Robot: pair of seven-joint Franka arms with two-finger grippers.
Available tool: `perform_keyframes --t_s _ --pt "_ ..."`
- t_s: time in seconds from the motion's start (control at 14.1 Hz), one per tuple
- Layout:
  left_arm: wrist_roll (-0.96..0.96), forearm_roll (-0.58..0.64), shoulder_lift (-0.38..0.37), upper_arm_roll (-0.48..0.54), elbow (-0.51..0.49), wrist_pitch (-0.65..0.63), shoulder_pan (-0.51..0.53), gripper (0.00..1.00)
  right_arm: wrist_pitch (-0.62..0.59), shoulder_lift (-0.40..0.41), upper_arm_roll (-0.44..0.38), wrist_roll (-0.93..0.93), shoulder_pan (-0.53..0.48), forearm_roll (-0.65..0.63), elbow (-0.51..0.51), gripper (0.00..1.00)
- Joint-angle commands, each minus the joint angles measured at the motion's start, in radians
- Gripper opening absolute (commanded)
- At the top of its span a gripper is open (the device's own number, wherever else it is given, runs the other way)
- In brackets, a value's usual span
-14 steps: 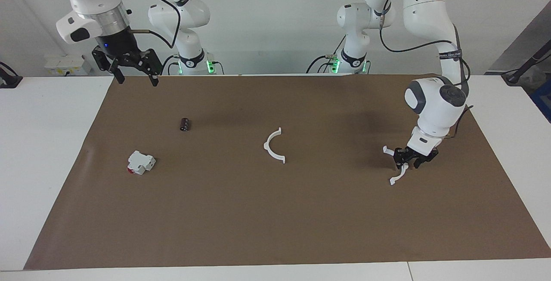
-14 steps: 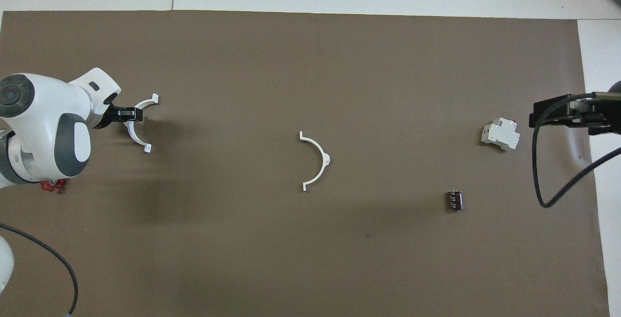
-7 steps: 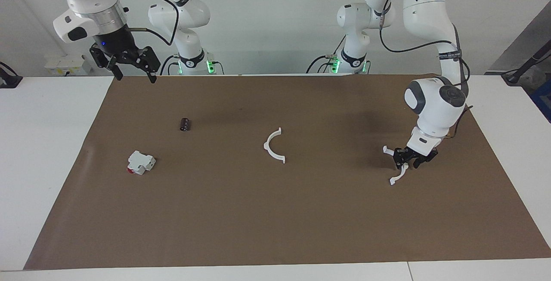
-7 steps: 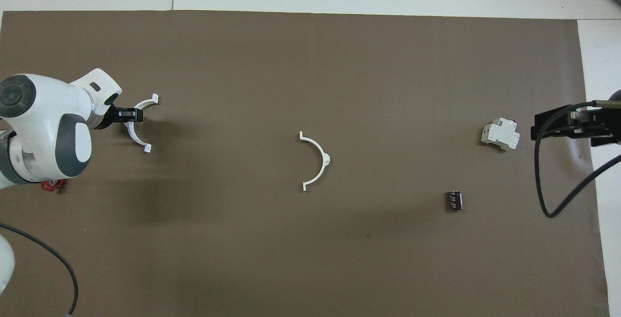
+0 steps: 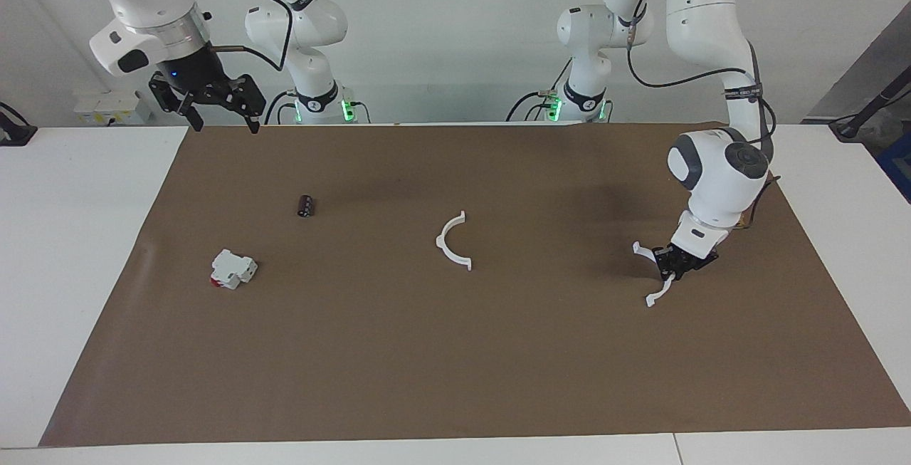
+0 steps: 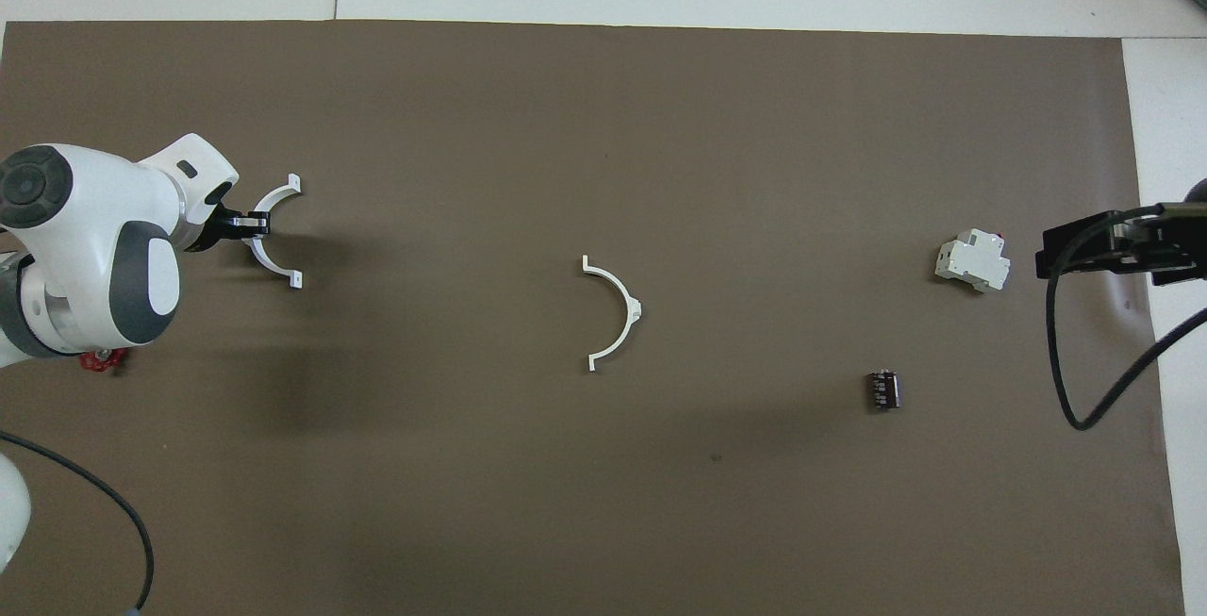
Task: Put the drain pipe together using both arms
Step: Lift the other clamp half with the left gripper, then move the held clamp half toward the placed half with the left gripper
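Observation:
The drain pipe lies in two thin white half-rings on the brown mat. One half-ring (image 5: 440,243) (image 6: 627,300) rests alone at the mat's middle. The other half-ring (image 5: 655,298) (image 6: 273,265) is toward the left arm's end, and my left gripper (image 5: 672,265) (image 6: 247,223) is down at the mat, shut on the middle of its arc. My right gripper (image 5: 224,123) (image 6: 1056,251) hangs open and empty in the air over the mat's edge at the right arm's end.
A white block with a red part (image 5: 233,269) (image 6: 972,260) and a small dark cylinder (image 5: 306,205) (image 6: 884,390) lie toward the right arm's end. A small red object (image 6: 101,360) shows beside the left arm. White tabletop borders the brown mat (image 5: 455,365).
My left gripper has closed on the half-ring, which turned and shifted slightly in the grip. The right gripper has drifted a little sideways.

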Motion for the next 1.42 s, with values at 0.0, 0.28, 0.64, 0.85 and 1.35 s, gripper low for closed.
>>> perform_keyframes --t_s 0.0,0.28,0.64,0.85,1.35 --pt "0.01 -0.016 -0.011 0.002 0.007 -0.003 -0.004 0.0 0.004 -0.003 0.009 -0.025 -0.018 0.001 -0.014 1.0" --pt "0.002 -0.014 -0.092 0.005 -0.008 -0.005 -0.088 0.0 0.004 -0.004 0.009 -0.022 -0.024 0.013 -0.016 1.0" --pt "-0.172 0.013 -0.123 0.006 -0.015 -0.078 -0.243 0.0 -0.002 -0.014 0.011 -0.029 -0.02 0.018 -0.013 1.0" --pt "-0.277 0.02 -0.128 0.005 -0.017 -0.078 -0.337 0.0 -0.002 -0.015 0.012 -0.029 -0.012 0.019 -0.014 1.0" --pt "-0.504 0.027 -0.125 0.006 -0.042 -0.077 -0.496 0.0 -0.002 -0.015 0.012 -0.029 -0.012 0.019 -0.013 1.0"
